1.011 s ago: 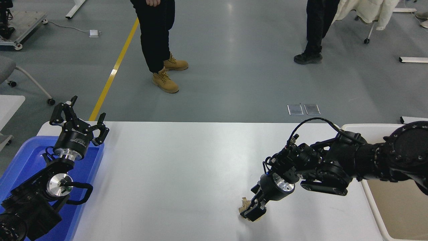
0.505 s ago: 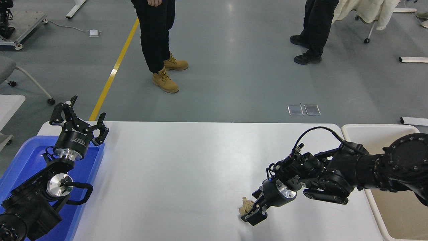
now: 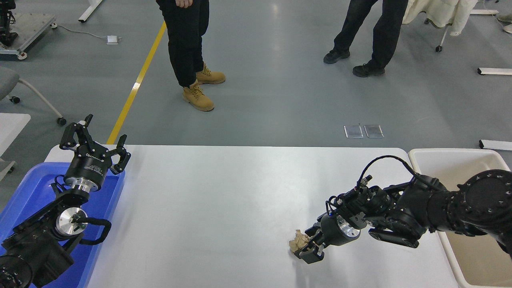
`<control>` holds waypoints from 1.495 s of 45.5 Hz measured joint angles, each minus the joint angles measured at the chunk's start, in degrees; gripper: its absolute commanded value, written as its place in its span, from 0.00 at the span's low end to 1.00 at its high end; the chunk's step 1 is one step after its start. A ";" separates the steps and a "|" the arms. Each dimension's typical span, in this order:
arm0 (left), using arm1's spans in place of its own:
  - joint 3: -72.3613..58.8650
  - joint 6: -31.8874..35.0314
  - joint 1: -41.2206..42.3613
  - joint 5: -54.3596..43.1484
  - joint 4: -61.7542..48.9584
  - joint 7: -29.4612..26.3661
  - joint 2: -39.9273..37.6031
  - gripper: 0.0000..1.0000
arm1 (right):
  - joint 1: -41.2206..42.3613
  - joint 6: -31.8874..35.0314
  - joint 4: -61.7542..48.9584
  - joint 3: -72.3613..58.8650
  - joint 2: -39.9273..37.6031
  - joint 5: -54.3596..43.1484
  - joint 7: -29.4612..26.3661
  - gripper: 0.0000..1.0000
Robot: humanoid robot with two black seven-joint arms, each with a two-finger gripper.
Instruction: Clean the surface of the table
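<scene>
Starting at the left: left arm sits parked at the lower left over the blue tray [image 3: 24, 192], forearm angled up and away from the camera. Left claw [image 3: 94, 138] points toward the far edge, fingers spread wide, nothing in it.

Worktop [image 3: 224, 200] is the big white slab filling the middle. Long axis runs left-right across the view, far edge parallel to the top of the picture, rounded corners at the far left and far right. Blue tray overlaps its left end; beige bin [image 3: 440, 158] sits just beside its right end.

One bit of debris on it: a crumpled tan paper wad [image 3: 298, 242], right of centre, near the front edge.

Right arm comes in from the right edge, low over the worktop, elbow above the bin's near-left wall, forearm reaching left and slightly toward the camera. Wrist is bent down so the right claw [image 3: 310, 250] tips toward the surface. Claw is at the wad's right side, touching it; fingers look closed in around the wad, only a narrow gap. Can't tell if the wad is lifted or resting on the surface.

Far side, on the grey floor: two people, legs only, one in tan boots [image 3: 198, 96], one in black shoes [image 3: 368, 70].
</scene>
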 measured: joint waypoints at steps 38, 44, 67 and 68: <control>0.00 0.01 0.00 -0.02 0.01 0.00 0.01 1.00 | 10.89 -0.13 0.49 13.37 -7.88 11.14 14.56 0.00; 0.00 0.02 0.00 -0.01 0.00 0.00 0.00 1.00 | 13.61 0.39 0.04 15.90 -9.52 18.07 15.62 0.00; 0.00 0.01 0.00 0.01 0.00 0.00 0.00 1.00 | 13.53 9.50 -34.87 18.94 -12.09 49.75 12.65 0.00; 0.00 -0.01 0.00 0.01 0.01 0.00 0.00 1.00 | 13.19 9.82 -36.24 19.02 -12.15 50.72 11.81 0.00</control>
